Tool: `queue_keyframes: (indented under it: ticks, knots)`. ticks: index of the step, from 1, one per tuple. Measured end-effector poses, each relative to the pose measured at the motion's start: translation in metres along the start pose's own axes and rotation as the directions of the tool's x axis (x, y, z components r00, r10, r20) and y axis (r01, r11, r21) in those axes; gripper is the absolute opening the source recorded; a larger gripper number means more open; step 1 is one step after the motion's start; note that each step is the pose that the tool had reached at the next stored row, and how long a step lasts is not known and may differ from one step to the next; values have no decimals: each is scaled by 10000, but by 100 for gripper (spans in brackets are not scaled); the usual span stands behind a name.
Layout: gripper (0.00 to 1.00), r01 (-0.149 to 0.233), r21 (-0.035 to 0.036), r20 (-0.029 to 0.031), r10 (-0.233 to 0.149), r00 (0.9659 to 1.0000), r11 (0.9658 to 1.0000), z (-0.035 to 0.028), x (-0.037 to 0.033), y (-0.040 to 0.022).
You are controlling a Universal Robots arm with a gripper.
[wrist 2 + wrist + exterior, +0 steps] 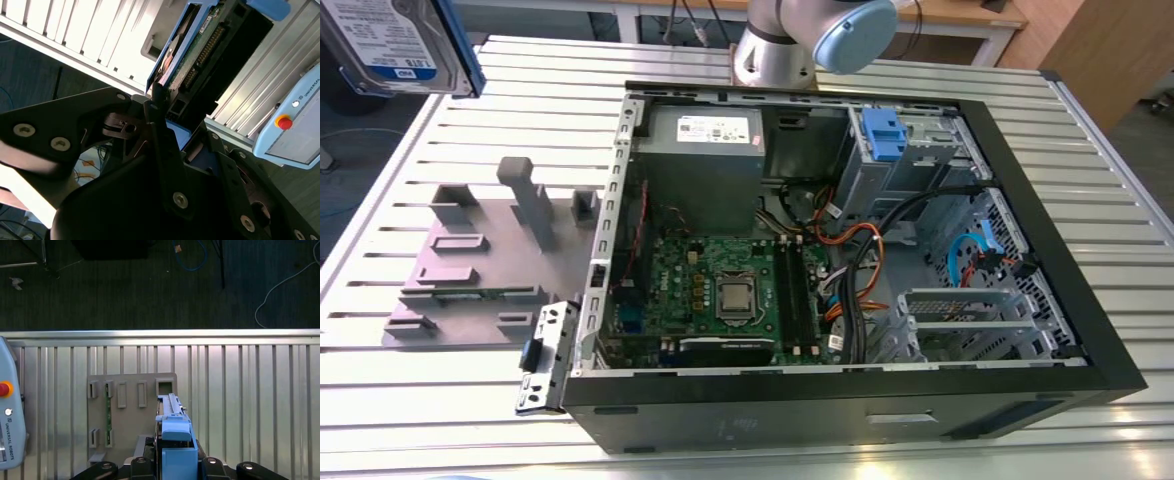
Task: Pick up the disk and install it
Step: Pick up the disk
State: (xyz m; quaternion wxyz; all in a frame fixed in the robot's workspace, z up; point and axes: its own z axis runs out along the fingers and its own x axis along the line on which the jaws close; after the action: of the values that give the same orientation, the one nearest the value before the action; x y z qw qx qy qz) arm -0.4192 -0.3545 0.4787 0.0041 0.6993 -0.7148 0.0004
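Observation:
The disk (394,45), silver with a blue-and-white label and blue rails, hangs in the air at the exterior view's upper left, well above the table. In the second wrist view my gripper (175,125) is shut on the disk (200,45), its black fingers (160,130) clamped on the blue-railed end. The first wrist view shows the disk (175,440) edge-on, rising from the gripper (175,467) over the grey fixture (131,412).
An open computer case (1107,360) lies on the slatted table (440,130), with a drive bay and blue latch (887,135) at its far right. The grey fixture (480,260) sits left of the case. A teach pendant (10,415) lies at the table edge.

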Motion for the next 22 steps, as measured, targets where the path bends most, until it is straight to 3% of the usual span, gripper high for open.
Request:
queue_keyframes:
  ticks: [22]
  knots:
    - [37, 0, 0, 0, 0, 10000, 10000, -64, 1, 0]
